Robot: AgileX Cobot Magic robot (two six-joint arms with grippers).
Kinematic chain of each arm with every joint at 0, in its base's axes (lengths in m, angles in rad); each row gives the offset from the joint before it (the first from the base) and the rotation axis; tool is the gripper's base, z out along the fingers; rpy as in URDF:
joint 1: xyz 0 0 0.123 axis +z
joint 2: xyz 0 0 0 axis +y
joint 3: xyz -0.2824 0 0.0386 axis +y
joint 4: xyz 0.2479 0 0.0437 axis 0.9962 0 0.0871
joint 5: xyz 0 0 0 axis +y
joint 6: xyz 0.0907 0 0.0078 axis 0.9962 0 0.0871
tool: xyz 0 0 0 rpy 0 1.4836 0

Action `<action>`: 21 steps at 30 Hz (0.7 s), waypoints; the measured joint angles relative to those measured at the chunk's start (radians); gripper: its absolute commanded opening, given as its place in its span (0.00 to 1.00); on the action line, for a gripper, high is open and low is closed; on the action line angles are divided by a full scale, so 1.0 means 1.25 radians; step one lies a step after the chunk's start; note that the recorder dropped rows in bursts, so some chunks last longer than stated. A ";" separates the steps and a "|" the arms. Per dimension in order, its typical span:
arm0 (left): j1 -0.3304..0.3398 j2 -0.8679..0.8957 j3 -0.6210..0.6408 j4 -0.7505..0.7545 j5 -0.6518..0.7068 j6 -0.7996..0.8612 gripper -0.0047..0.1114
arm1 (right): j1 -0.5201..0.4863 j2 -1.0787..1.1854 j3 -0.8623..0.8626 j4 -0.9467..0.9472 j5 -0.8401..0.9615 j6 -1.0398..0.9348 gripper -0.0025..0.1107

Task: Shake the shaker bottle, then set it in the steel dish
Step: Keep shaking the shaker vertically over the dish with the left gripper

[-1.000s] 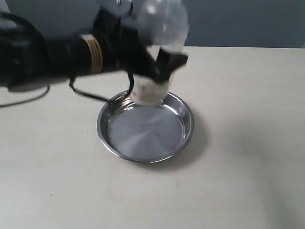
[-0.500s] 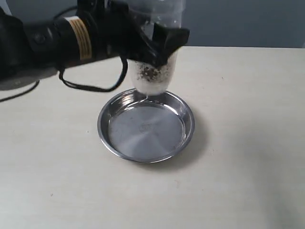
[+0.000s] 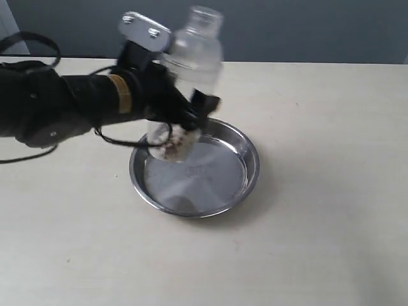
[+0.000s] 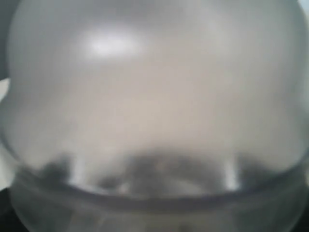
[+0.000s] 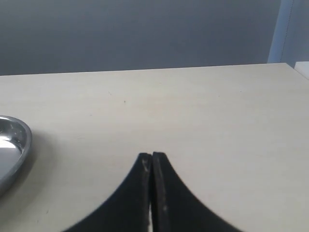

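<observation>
1. First, the exterior view. The left gripper (image 3: 185, 118) is clamped around the middle of the shaker bottle (image 3: 193, 67), with one black finger (image 3: 204, 104) showing on the bottle's right side.
   - The bottle is tilted. Its small round cap (image 3: 205, 16) leans up and to the right, and its base sits low over the left part of the steel dish (image 3: 252, 167).
   - Small brown beads (image 3: 174, 145) are heaped at the bottom of the bottle. The rest of its clear body looks hollow.
   - Whether the base touches the dish floor cannot be told.
   - The dish rests flat on the pale table (image 3: 319, 223). Nothing lies on its shiny floor except reflections and a dark patch of shade near the front.
2. Next, the left wrist view. The shaker bottle (image 4: 154, 92) fills the whole frame as a frosted, blurred dome with a bright glare spot.
   - Dark smudges low behind the plastic may be the beads, but they are too soft to tell.
   - The gripper's fingers are hidden here.
3. Last, the right wrist view. The right gripper (image 5: 152, 169) has its two dark jaws pressed together with nothing between them.
   - It sits above bare table (image 5: 217, 121).
   - A sliver of the steel dish (image 5: 20, 145) shows at the frame's edge, well apart from this gripper.
</observation>
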 measured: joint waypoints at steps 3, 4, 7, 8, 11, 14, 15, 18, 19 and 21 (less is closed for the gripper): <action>0.003 -0.011 0.031 0.005 0.007 -0.016 0.04 | 0.000 0.000 0.000 0.000 0.000 0.000 0.02; -0.019 -0.021 0.036 0.012 -0.002 -0.001 0.04 | 0.000 0.000 0.000 0.000 0.000 0.000 0.02; -0.014 -0.027 0.039 -0.200 -0.078 0.151 0.04 | 0.000 0.000 0.000 0.000 0.002 0.000 0.02; 0.012 -0.023 0.036 -0.308 -0.083 0.180 0.04 | 0.000 0.000 0.000 0.000 0.002 0.000 0.02; 0.023 -0.028 0.036 -0.247 -0.027 0.113 0.04 | 0.000 0.000 0.000 0.000 0.002 0.000 0.02; -0.071 -0.038 0.037 -0.018 0.004 0.061 0.04 | 0.000 0.000 0.000 0.000 0.000 0.000 0.02; -0.076 -0.036 0.037 -0.036 -0.018 0.089 0.04 | 0.000 0.000 0.000 0.000 0.000 0.000 0.02; -0.007 -0.010 0.035 -0.290 -0.047 0.113 0.04 | 0.000 0.000 0.000 0.000 0.000 0.000 0.02; 0.005 -0.009 0.035 -0.271 -0.026 0.088 0.04 | 0.000 0.000 0.000 0.000 0.000 0.000 0.02; -0.029 -0.021 0.035 -0.087 0.021 0.052 0.04 | 0.000 0.000 0.000 0.000 0.000 0.000 0.02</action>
